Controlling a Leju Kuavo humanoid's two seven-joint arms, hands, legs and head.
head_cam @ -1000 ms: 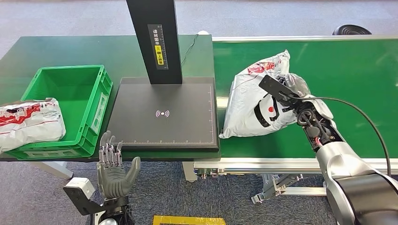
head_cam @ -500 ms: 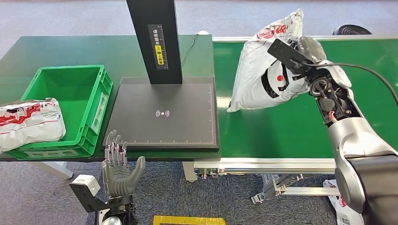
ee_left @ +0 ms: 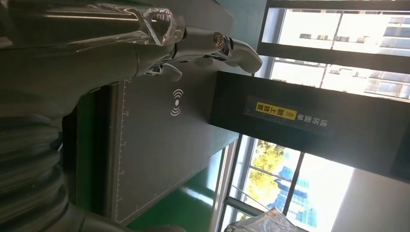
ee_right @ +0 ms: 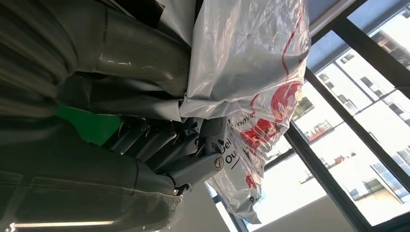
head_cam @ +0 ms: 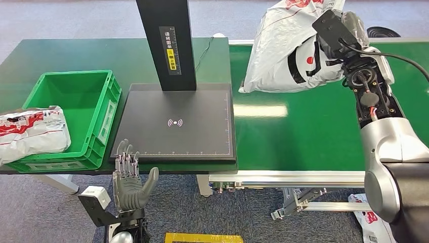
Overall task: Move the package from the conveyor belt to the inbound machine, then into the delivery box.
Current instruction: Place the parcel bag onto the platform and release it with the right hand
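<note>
This looks like a parcel-sorting test cell set up inside an office building. A green conveyor belt (head_cam: pixel 303 126) on an aluminium frame runs beside a green table (head_cam: pixel 76 55) that carries a black scanning platform (head_cam: pixel 177 124) with a tall post (head_cam: pixel 169 43) (its label is in Chinese characters) and a green plastic crate (head_cam: pixel 76 109). The floor is grey carpet (head_cam: pixel 243 15), and large windows (ee_left: pixel 338 34) look out on other buildings.

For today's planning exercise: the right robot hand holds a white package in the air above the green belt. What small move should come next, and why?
Probably carry the package leftward toward the black scanner pad. The right robot hand grips it clear of the conveyor belt, and the pad beside the belt is bare.
</note>
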